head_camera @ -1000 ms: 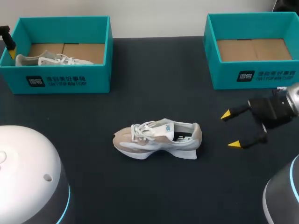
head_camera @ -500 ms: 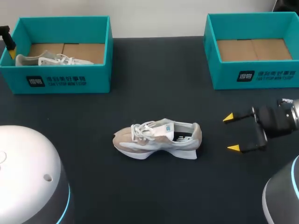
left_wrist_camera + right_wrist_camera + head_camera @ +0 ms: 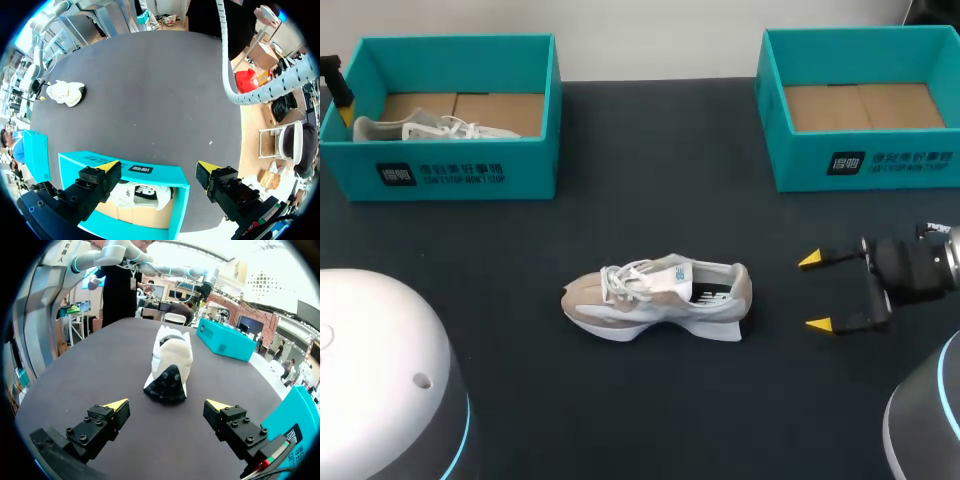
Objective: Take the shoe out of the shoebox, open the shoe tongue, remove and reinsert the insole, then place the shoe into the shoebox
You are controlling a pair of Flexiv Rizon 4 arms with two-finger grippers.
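Lying upright mid-surface, the shoe (image 3: 655, 300) is pointed heel-first at the right claw (image 3: 814, 292), which is held open near the heel, in line with the long axis. The left claw (image 3: 157, 166), also open, is found well beyond the toe.

Right gripper (image 3: 815, 292), fingers apart, faces the shoe (image 3: 655, 298).
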